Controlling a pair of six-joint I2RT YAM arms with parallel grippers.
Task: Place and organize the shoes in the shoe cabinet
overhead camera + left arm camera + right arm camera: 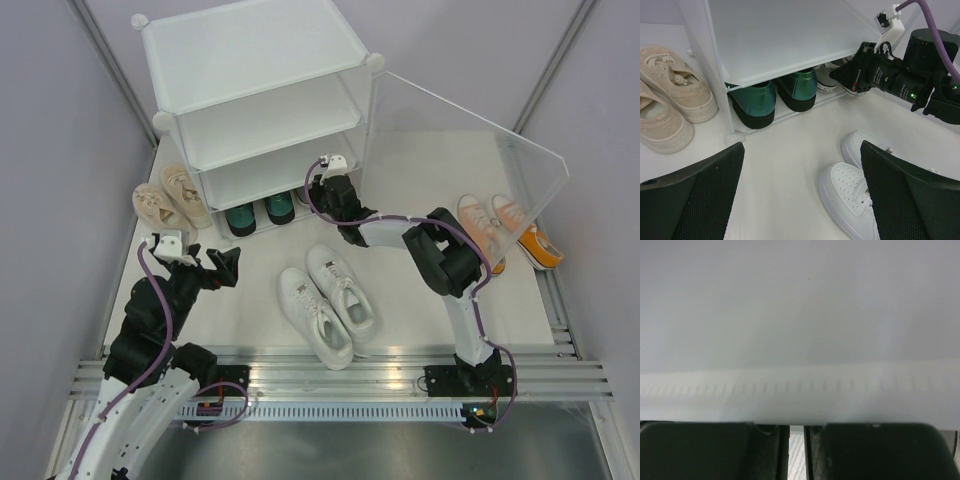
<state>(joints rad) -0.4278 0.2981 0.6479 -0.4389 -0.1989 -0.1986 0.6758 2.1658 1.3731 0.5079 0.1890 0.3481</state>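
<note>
The white shoe cabinet [262,95] stands at the back with its clear door [470,140] swung open to the right. A dark green pair [775,95] sits in its bottom tier, with a white-toed sneaker [826,80] beside it. My right gripper [322,180] reaches into that tier by this sneaker. In the right wrist view its jaws [797,426] stand almost together with only a thin slit, pressed up to a blurred white surface. My left gripper [225,268] hangs open over the table near the white pair [328,300]. The beige pair [170,197] lies left of the cabinet.
The orange pair [505,230] lies at the right, behind the open door panel. The two upper tiers [270,130] hold nothing. Grey walls close in on both sides, and a metal rail [340,375] runs along the near edge.
</note>
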